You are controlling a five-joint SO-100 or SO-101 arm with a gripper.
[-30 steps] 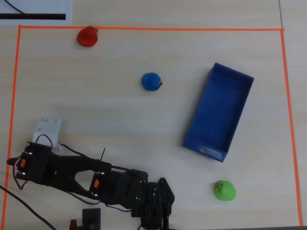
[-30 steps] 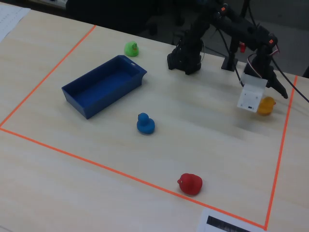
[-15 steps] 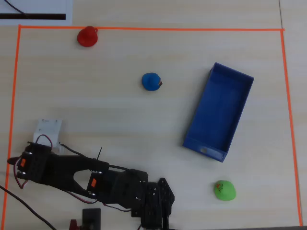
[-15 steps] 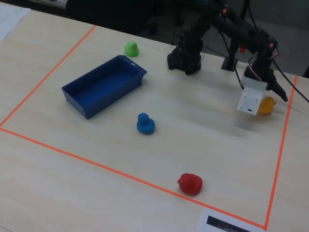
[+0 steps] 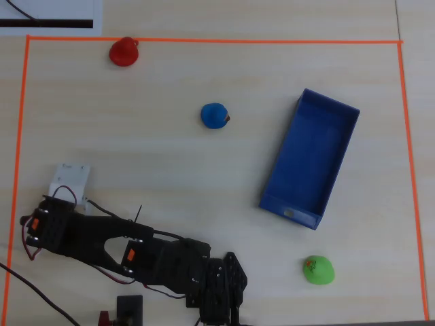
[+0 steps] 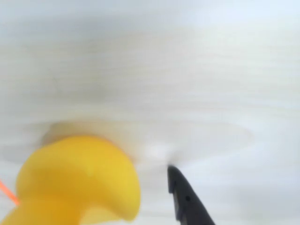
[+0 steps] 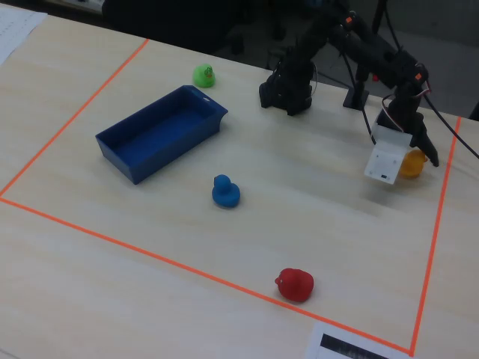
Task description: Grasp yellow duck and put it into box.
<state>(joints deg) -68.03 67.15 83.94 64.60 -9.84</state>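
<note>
The yellow duck (image 7: 411,164) sits near the right orange tape line in the fixed view; the arm hides it in the overhead view. My gripper (image 7: 408,167) is open and straddles it, white camera mount (image 7: 383,162) on its left and black finger (image 7: 428,148) on its right. In the wrist view the duck (image 6: 77,180) fills the lower left, blurred, and the black finger (image 6: 185,201) stands a small gap to its right; the other jaw is out of frame. The blue box (image 5: 311,159) (image 7: 159,132) lies empty across the table.
A blue duck (image 5: 215,115) sits mid-table, a red duck (image 5: 124,51) by the tape's top left corner, and a green duck (image 5: 318,269) below the box. Orange tape (image 5: 204,41) frames the work area. The arm's base (image 7: 287,88) stands at the far edge.
The gripper has come down and moved a little closer over the yellow duck. The ducks and the box have not moved.
</note>
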